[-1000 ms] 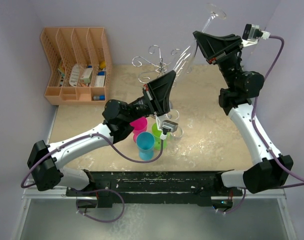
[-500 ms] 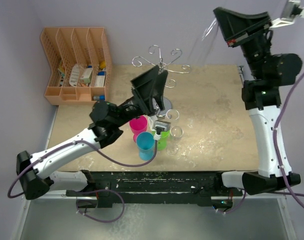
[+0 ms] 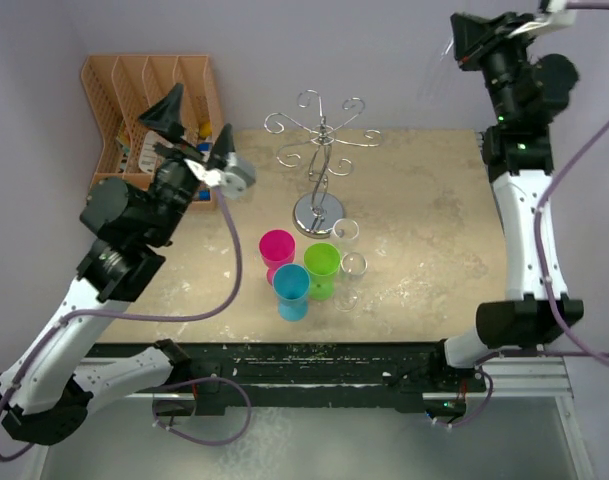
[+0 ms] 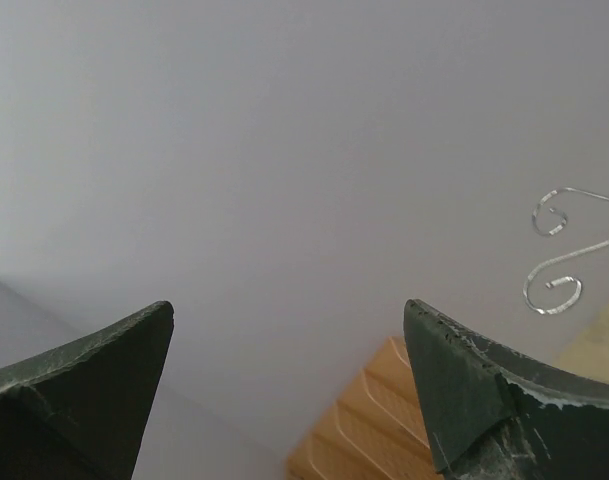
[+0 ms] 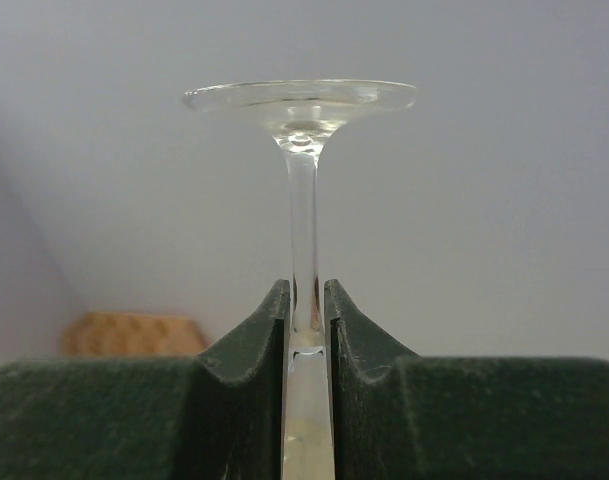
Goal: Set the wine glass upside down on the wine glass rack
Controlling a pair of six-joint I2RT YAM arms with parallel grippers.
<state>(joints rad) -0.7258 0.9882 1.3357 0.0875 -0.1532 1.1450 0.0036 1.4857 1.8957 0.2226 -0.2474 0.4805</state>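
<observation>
Left pincer [image 3: 196, 128]: the fingers are spread wide with nothing between them. It is raised at the left of the table, in front of the orange slotted plastic file organiser [image 3: 109, 110], and is aimed at the wall.

Centre: the silver chrome wire wine glass rack [image 3: 321, 165] is seen upright on its round base. No glass is hung on its curled arms. A pink plastic cup [image 3: 277, 246], a green plastic cup [image 3: 322, 260] and a blue plastic cup [image 3: 292, 288] are grouped near that base. Two small clear glasses [image 3: 345, 230] are noted just beside it.

Right: the right pincer [image 5: 304, 292] is clamped on the thin stem of the clear stemmed wine glass [image 5: 302, 200]. The flat foot is at the far end and the bowl is hidden behind the fingers. The glass is held high at the far right corner, well apart from the rack.

Risks, as judged:
- The smooth, narrow stem may be turned or slid in the jaws during the swing across.
- A curled arm may be struck by the foot or bowl, so that the rack is tipped or the glass cracked.
- The cups beside the base may be knocked if the approach is made low.
</observation>
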